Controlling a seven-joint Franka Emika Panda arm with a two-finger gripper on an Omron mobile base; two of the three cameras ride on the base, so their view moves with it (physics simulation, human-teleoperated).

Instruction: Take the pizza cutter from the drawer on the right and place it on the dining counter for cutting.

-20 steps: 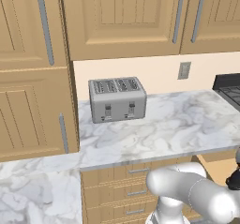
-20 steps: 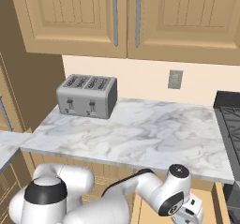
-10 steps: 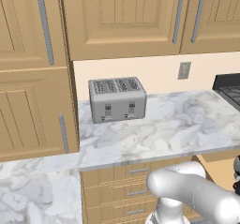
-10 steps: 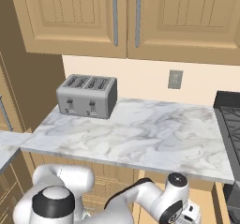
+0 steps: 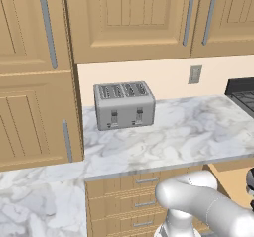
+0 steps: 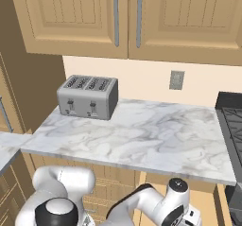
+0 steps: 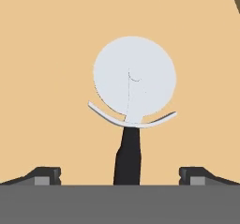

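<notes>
The two dark fingers (image 7: 47,175) stand spread wide, released, holding nothing. Between them, just ahead, the pizza cutter with a round silver blade and short black handle (image 7: 133,101) lies flat on the plain tan wooden floor of the drawer (image 7: 47,54), handle toward the fingers.

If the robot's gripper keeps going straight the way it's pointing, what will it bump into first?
Probably the pizza cutter: it lies straight ahead on the drawer floor, its black handle running between the open jaws of the gripper. How far off is hard to judge.
</notes>
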